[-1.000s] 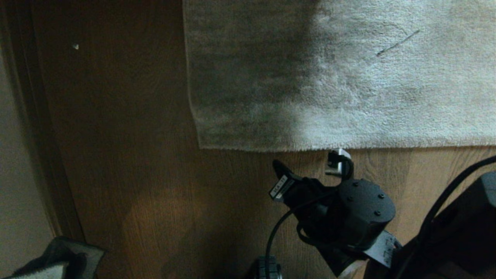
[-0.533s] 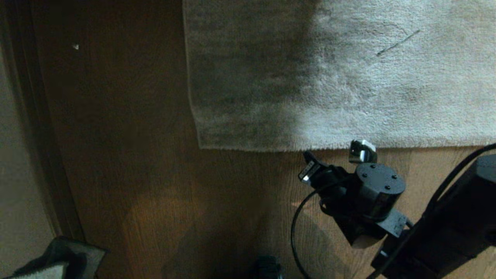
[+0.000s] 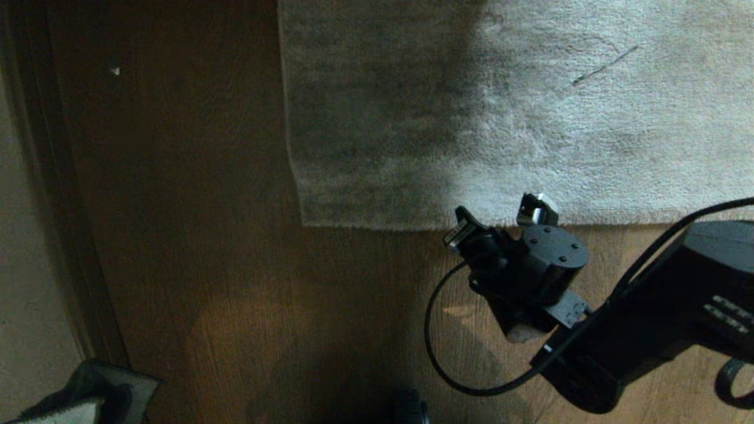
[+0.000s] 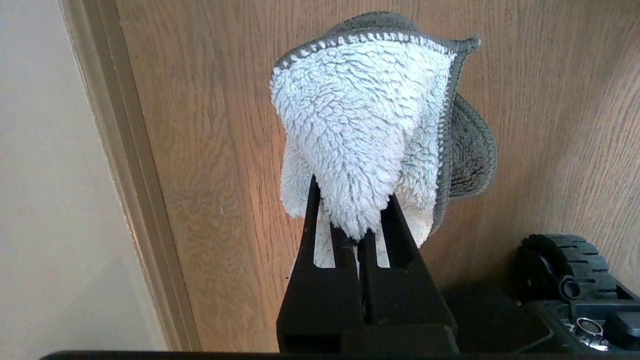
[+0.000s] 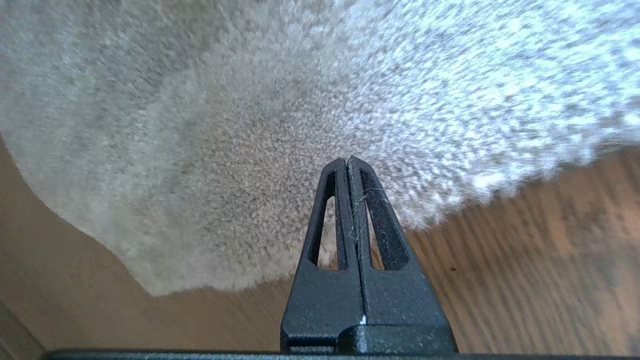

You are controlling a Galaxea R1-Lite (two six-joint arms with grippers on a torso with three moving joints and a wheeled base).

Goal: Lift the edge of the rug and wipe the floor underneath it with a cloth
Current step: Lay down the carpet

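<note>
Black right gripper [image 5: 348, 162], fingers pressed together and empty, poised over the rug edge [image 5: 450, 207] just ahead; next, parting them to lift it, while the left gripper [image 4: 357, 240] pinches the cloth [image 4: 365, 125].

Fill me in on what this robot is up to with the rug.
The right gripper, fingers shut and empty, hovers over the rug edge, which lies flat on the floor. The left gripper sits off to the robot's left with its fingers shut on the cloth. Lifting and wiping are not yet done.
</note>
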